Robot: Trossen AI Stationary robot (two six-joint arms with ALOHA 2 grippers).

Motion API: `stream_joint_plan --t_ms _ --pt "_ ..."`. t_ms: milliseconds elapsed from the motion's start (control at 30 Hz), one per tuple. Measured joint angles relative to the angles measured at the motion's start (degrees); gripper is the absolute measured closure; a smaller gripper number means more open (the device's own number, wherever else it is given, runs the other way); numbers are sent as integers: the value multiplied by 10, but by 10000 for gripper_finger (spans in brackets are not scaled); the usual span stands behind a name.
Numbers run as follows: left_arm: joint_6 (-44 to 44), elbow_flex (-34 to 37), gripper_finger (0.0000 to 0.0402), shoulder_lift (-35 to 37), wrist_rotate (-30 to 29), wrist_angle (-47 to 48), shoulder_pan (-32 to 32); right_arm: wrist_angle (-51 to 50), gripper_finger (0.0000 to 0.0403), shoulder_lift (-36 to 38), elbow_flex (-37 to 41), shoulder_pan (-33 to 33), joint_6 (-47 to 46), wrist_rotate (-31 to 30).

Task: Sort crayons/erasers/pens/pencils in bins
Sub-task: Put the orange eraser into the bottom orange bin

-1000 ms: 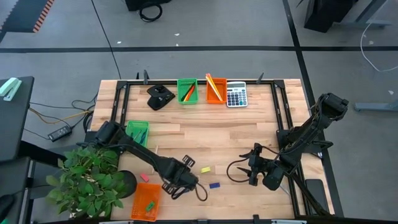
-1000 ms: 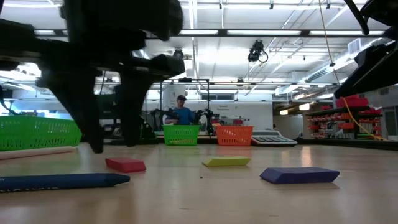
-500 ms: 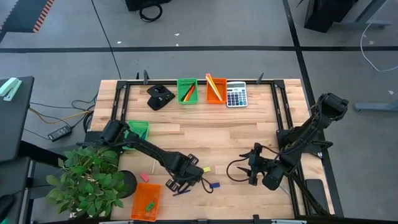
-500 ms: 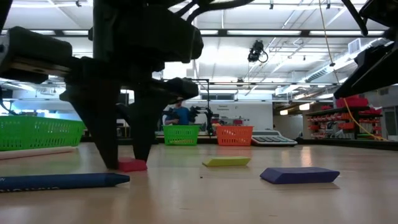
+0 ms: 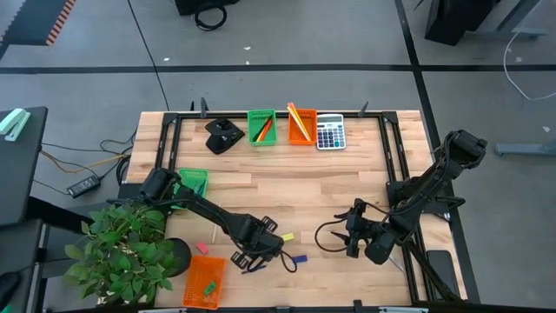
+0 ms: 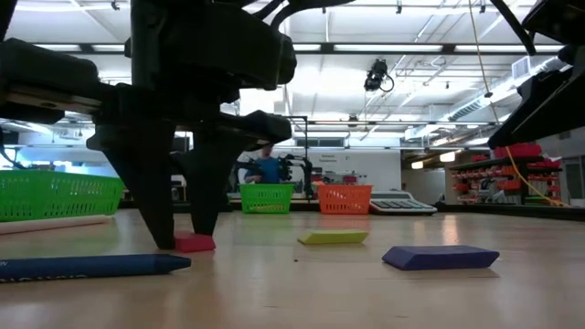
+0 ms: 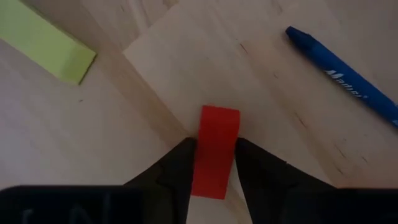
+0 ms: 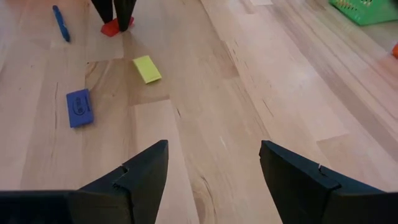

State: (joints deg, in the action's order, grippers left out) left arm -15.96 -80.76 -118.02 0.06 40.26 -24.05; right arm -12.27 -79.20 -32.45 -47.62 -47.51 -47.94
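Note:
My left gripper (image 5: pixel 258 249) stands low over the table's near middle, shut on a red eraser (image 7: pixel 215 151) that lies on the wood. A blue pen (image 7: pixel 343 79) lies beside it, nearer the front edge (image 6: pixel 91 266). A yellow eraser (image 5: pixel 287 236), a blue eraser (image 5: pixel 300 258) and a pink eraser (image 5: pixel 201 248) lie loose around it. My right gripper (image 8: pixel 214 180) is open and empty, above the table toward the near right (image 5: pixel 351 235). My left gripper pinches the red eraser's two long sides (image 7: pixel 200 163) between its two fingers. The fingers (image 6: pixel 203 196) point down from above and reach the table. The eraser lies flat on the wood, one end sticking out past the fingertips.
An orange bin (image 5: pixel 206 283) sits at the near left and a green bin (image 5: pixel 193 181) at the left. A green bin (image 5: pixel 261 126), an orange bin (image 5: pixel 301 123) and a calculator (image 5: pixel 330 132) line the far edge. A plant (image 5: pixel 130 252) stands off the near-left corner.
My left gripper has come down to the table and a little toward the far edge, and its fingers now stand on the red eraser's two sides. In the last half second it has kept still. The eraser has not moved.

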Motion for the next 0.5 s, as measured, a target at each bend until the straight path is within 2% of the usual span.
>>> stream_joint_plan --t_ms 267,500 --pt "23 -58 317 7 -3 84 -3 0 144 0 0 0 2 0" --pt "81 -104 346 6 1 192 -13 0 144 0 0 0 2 0"
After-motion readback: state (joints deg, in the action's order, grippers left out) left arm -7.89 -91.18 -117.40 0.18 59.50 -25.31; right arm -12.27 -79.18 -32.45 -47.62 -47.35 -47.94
